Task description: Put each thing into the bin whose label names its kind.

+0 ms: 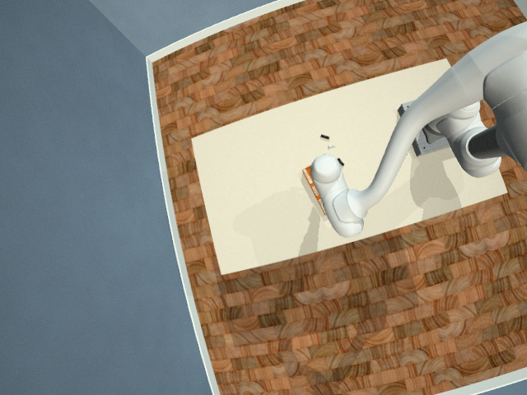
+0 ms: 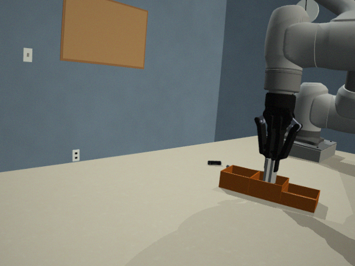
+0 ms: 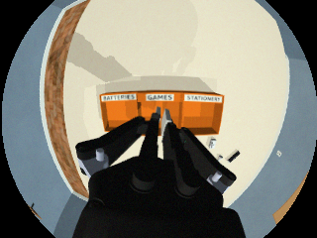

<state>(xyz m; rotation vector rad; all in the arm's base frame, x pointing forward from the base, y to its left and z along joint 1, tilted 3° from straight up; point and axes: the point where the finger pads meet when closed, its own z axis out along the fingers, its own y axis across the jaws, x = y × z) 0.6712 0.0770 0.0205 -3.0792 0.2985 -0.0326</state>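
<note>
- Blue-grey walls enclose the room; a cork-coloured board hangs on one.
- On the cream surface, three orange bins stand upright, joined in a row: BATTERIES, GAMES and STATIONERY. The BATTERIES bin has lower walls.
- The fingers stand nearly together, holding nothing, and point down at the opening of the middle bin, GAMES. The front wall hides how deep they reach.
- Just beside the STATIONERY end, outside the bins, lies a small dark-and-pale item.
- Farther out lie a tiny pale piece and a black oblong item, apart from the bins. Their kinds are too small to tell.
- The white arm reaches over from its grey base.
</note>
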